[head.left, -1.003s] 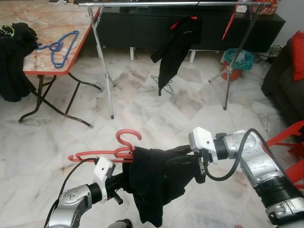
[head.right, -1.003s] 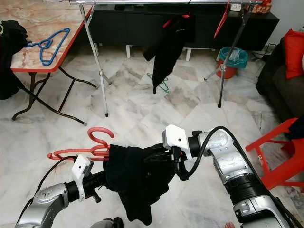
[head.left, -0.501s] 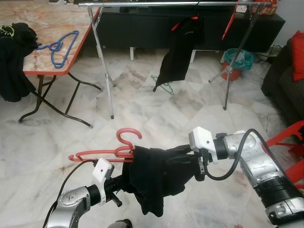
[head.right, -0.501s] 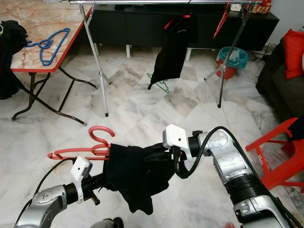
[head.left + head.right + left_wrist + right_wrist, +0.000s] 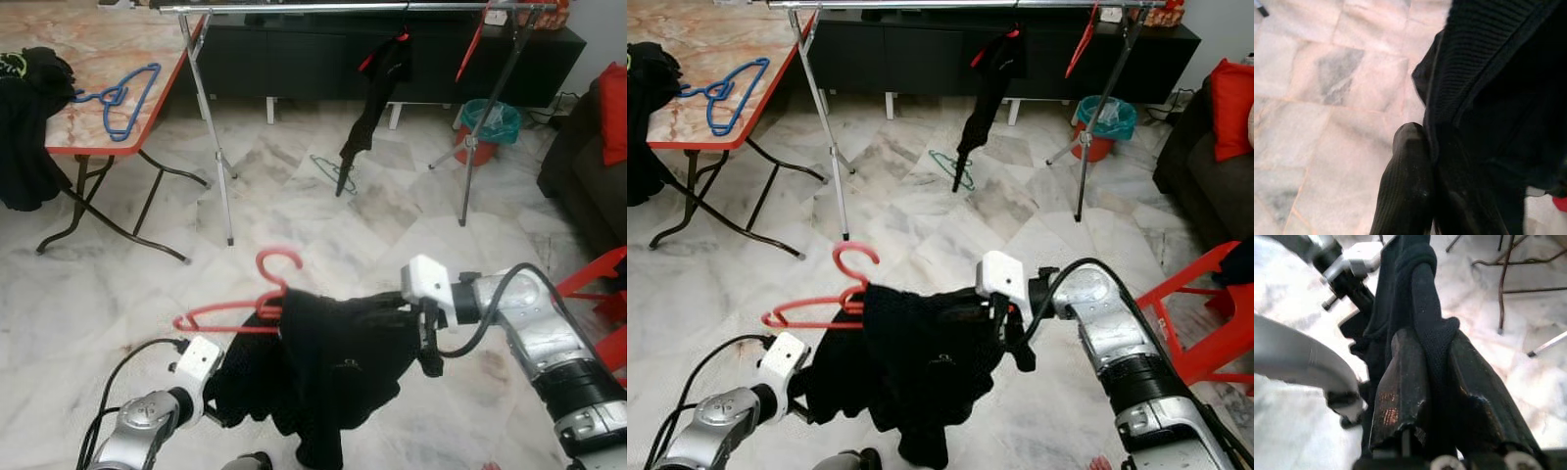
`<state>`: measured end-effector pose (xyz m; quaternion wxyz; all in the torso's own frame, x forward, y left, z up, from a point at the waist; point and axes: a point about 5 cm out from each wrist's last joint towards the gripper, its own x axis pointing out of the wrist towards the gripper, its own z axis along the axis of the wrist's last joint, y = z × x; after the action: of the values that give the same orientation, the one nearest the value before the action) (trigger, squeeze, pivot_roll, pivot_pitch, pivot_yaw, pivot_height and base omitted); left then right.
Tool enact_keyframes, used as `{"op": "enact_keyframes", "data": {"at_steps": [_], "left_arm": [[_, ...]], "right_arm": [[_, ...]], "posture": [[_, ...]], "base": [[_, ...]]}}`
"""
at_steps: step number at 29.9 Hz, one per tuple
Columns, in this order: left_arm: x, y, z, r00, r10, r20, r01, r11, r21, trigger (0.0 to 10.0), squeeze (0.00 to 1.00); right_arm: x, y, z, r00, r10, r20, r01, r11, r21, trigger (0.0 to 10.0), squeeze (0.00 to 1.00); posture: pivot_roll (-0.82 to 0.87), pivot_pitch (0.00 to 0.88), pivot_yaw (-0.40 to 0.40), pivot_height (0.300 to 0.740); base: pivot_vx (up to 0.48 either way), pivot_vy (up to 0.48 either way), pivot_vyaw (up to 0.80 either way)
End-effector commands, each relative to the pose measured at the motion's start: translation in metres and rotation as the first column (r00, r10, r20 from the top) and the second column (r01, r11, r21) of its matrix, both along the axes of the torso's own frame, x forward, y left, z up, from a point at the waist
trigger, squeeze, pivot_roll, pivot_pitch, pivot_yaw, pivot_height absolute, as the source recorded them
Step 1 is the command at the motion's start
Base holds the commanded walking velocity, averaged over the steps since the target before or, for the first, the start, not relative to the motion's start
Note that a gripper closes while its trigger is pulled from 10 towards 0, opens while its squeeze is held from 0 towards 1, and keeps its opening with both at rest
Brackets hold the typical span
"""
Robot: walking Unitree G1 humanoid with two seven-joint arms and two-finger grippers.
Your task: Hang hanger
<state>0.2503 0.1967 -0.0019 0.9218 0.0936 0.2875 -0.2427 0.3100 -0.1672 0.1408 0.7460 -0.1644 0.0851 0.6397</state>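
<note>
Step in hand: carrying stage, judged. The red hanger [image 5: 240, 305] with the black garment [image 5: 333, 367] draped on it is held low in front of the robot, well apart from the clothes rail [image 5: 343, 8] across the room; nothing is hooked yet.
Hanger: hook up and free, one red arm bare on the robot's left, the other arm buried in cloth. Cloth hangs bunched, not spread.
Right gripper [image 5: 1432, 382]: jaws pinching a rolled fold of the black garment between both fingers, clear in the right wrist view; it holds the cloth at the garment's right shoulder [image 5: 407, 308].
Left gripper [image 5: 1430, 196]: low under the garment's left side. One black finger [image 5: 1405, 181] lies against a ribbed hem; the other is on the other side of the hem. Cannot tell whether the jaws are pinching or merely touching.
Rail: already carries a dark garment [image 5: 377, 98] near the middle and a red hanger [image 5: 472, 44] towards the right end. Free bar between the left upright [image 5: 211, 127] and that garment.
Surroundings: table [image 5: 98, 137] on the left with a blue hanger [image 5: 118, 93] on it; a green hanger [image 5: 333, 174] on the floor under the rail; teal bin [image 5: 485, 122] by the right upright.
Next move calls for: approach to the rail, then lifting the load until the hook clears the bar and settles over a free stretch.
Risk, judged: the grip is on cloth, not on the hanger, so the hanger may tilt or slip out during the lift.
</note>
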Motion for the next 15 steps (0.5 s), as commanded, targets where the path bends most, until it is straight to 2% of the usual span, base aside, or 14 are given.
{"op": "enact_keyframes", "data": {"at_steps": [1,5,8,11,15], "left_arm": [[-0.007,0.01,-0.011,0.997,0.058,-0.058,-0.056,0.997,0.047,10.0,0.0],[-0.008,0.016,-0.017,0.992,0.104,-0.074,-0.098,0.992,0.084,10.0,0.0],[-0.008,0.019,-0.018,0.988,0.136,-0.073,-0.129,0.987,0.101,10.0,0.0],[-0.006,0.026,-0.017,0.979,0.191,-0.067,-0.182,0.976,0.12,10.0,0.0],[-0.003,0.041,-0.015,0.957,0.287,-0.048,-0.275,0.945,0.177,10.0,0.0]], "right_arm": [[0.002,-0.002,0.029,0.997,0.013,0.074,-0.024,0.989,0.148,10.0,0.0],[0.006,-0.006,0.038,0.997,-0.029,0.07,0.011,0.97,0.242,10.0,0.0],[0.003,-0.009,0.042,0.998,-0.011,0.059,-0.005,0.963,0.268,10.0,0.0],[0.001,-0.013,0.041,0.998,0.003,0.056,-0.017,0.968,0.252,10.0,0.0],[-0.003,-0.031,0.024,0.999,-0.004,0.044,0.001,0.997,0.072,10.0,0.0]], "posture": [[0.03,0.103,-0.027,0.74],[0.02,0.103,-0.026,0.74],[0.02,0.103,-0.026,0.74],[0.02,0.104,-0.025,0.74],[0.02,0.105,-0.025,0.74]], "base": [[0.0,0.0,0.0],[0.0,0.0,0.0],[0.0,0.0,0.0],[0.0,0.0,0.0],[0.0,0.0,0.0]]}}
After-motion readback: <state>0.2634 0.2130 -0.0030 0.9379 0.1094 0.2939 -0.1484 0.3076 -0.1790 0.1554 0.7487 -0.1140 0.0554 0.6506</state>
